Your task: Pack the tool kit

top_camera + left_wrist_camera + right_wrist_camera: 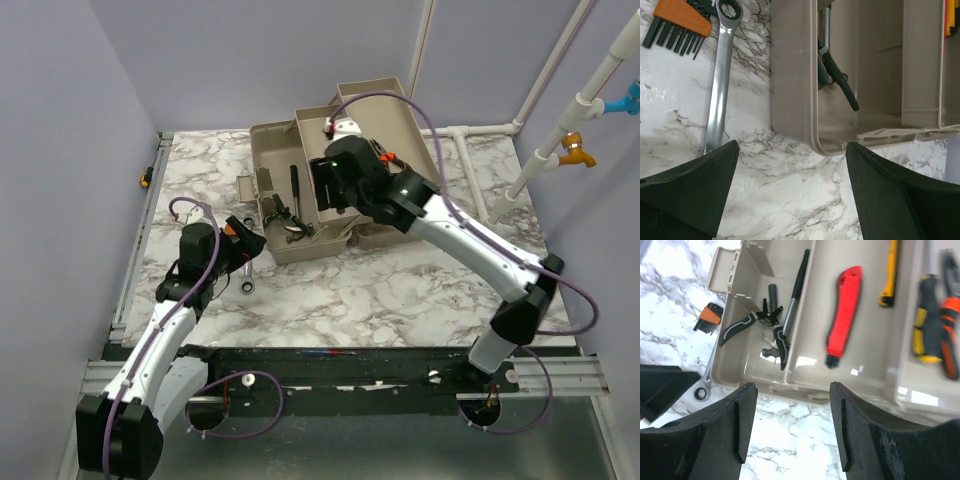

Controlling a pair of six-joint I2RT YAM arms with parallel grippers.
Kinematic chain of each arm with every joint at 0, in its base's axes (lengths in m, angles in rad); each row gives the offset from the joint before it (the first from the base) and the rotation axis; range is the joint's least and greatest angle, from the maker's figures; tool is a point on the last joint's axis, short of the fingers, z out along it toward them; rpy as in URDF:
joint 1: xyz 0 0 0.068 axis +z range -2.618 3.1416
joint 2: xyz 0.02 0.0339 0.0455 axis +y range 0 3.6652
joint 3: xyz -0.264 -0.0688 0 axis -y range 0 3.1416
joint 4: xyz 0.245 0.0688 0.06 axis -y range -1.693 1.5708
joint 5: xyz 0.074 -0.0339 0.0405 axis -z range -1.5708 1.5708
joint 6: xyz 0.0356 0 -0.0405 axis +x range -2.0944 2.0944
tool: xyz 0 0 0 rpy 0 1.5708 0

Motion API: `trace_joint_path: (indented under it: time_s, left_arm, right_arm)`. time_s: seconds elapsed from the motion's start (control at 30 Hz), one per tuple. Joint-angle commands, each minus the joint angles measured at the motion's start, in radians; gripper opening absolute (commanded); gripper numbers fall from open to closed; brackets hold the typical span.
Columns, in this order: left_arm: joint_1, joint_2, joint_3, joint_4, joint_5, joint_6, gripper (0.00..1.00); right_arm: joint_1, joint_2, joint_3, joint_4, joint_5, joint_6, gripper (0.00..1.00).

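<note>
The beige toolbox (272,132) stands open at the back middle of the table. In the right wrist view a red cutter (844,317) lies in its middle tray, and pliers (747,322) and a black-handled hammer (791,302) lie in the left compartment. A yellow-black screwdriver (924,320) lies in the right tray. My right gripper (792,425) hovers open over the box's near wall with nothing between its fingers. My left gripper (792,190) is open and empty over the marble, just left of the box (790,75), beside a wrench (720,80).
An orange hex-key set (682,20) lies on the table by the wrench's ring end. Orange-handled pliers (950,315) and a yellow-handled tool (888,275) also lie in the trays. White pipes (530,170) stand at the right; a wall closes the left side.
</note>
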Motion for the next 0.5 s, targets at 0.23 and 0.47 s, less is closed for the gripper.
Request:
trace_joint_path:
  time_s: [0.23,0.47]
  left_arm:
    - [0.003,0.192,0.122,0.15,-0.106,0.039,0.82]
    - [-0.003,0.326,0.202,0.166,-0.142,0.065,0.71]
  right_arm:
    - [-0.003,-0.497,-0.358,0.104,0.103,0.085,0.73]
    - [-0.002,-0.625,-0.468,0.049,0.184,0.131,0.73]
